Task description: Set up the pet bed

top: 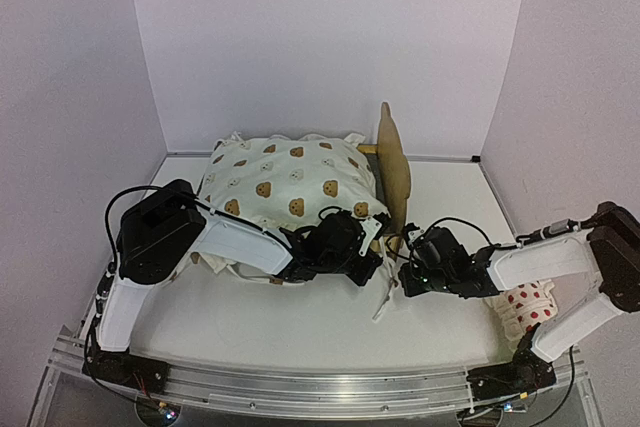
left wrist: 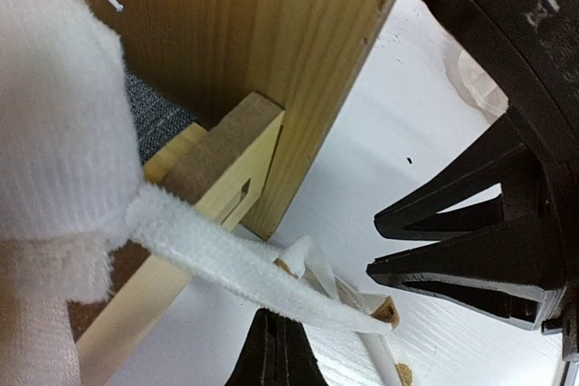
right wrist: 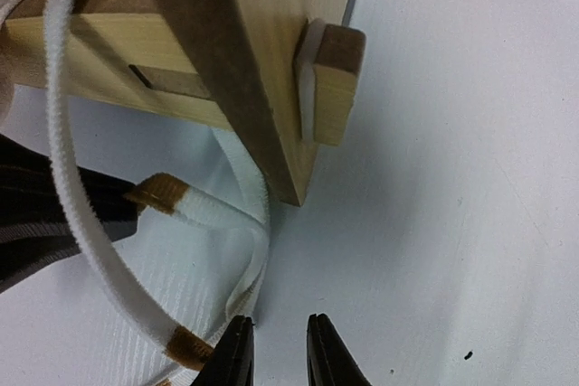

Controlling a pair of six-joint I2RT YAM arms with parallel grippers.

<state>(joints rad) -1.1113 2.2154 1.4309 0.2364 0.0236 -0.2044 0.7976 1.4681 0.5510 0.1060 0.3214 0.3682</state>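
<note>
The pet bed [top: 394,162], pale plywood with a rounded headboard, is set just ahead of both grippers and is mostly buried under a bear-print cushion [top: 290,182]. Its grey base is glimpsed only in the left wrist and top external views. The left gripper [left wrist: 279,341] is pressed together beneath a white tie [left wrist: 226,259]; whether the tie is pinched cannot be told. The right gripper [right wrist: 276,345] is narrowly parted, with bare table [right wrist: 452,223] seen between its fingers.
</note>
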